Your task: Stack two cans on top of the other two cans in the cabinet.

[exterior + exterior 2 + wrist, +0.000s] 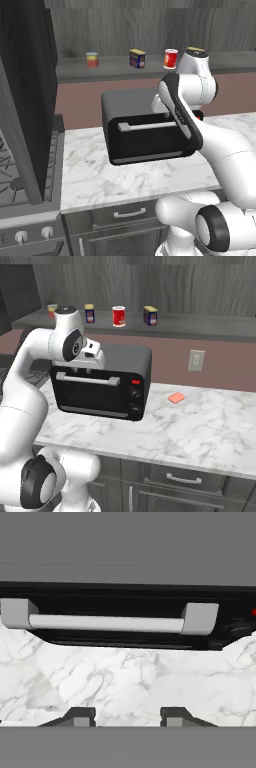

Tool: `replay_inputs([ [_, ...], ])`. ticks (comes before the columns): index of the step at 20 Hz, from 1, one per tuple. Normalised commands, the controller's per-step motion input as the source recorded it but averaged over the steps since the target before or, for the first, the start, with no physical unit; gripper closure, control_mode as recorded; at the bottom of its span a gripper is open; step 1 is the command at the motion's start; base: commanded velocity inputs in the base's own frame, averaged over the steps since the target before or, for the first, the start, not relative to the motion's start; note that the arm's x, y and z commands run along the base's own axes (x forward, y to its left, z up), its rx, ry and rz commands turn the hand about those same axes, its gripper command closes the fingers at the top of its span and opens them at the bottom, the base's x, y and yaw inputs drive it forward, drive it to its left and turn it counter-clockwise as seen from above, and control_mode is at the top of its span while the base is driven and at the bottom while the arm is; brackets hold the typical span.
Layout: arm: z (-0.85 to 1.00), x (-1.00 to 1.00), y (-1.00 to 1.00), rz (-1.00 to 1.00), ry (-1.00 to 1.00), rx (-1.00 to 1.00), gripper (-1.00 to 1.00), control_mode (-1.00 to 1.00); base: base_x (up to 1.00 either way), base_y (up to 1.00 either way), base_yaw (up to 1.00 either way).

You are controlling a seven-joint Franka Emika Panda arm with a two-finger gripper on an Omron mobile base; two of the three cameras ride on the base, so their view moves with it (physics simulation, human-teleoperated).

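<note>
Gripper empty, jaws open, hanging over the marble counter before the oven's silver handle. Four cans on the cabinet ledge, none stacked: one orange-red can, one red can, two blue cans.

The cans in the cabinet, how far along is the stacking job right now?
Nothing looks done: all four cans stand singly on the cabinet ledge, the short orange-red can, a blue can, the red can and the second blue can. Nothing is in hand: the gripper is empty, facing the oven handle above the marble counter. Both stacks remain.
</note>
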Motion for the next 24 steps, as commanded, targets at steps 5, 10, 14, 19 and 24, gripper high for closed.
replay_inputs([
  [5,0.0,-0.03,0.0,0.0,0.0,0.0,-1.0,-1.0,0.0,0.0,0.0],
  [10,0.0,-0.21,0.0,0.0,-0.26,0.0,-1.0,-1.0,0.0,0.0,0.0],
  [14,0.09,-0.22,0.0,-0.03,-0.4,0.0,-1.0,-1.0,0.0,0.0,0.0],
  [19,0.2,-0.16,0.0,-0.1,-0.36,0.0,-1.0,-1.0,0.0,0.0,0.0],
  [24,0.33,-0.06,0.0,-0.14,-0.16,0.0,-1.0,-1.0,0.0,0.0,0.0],
])
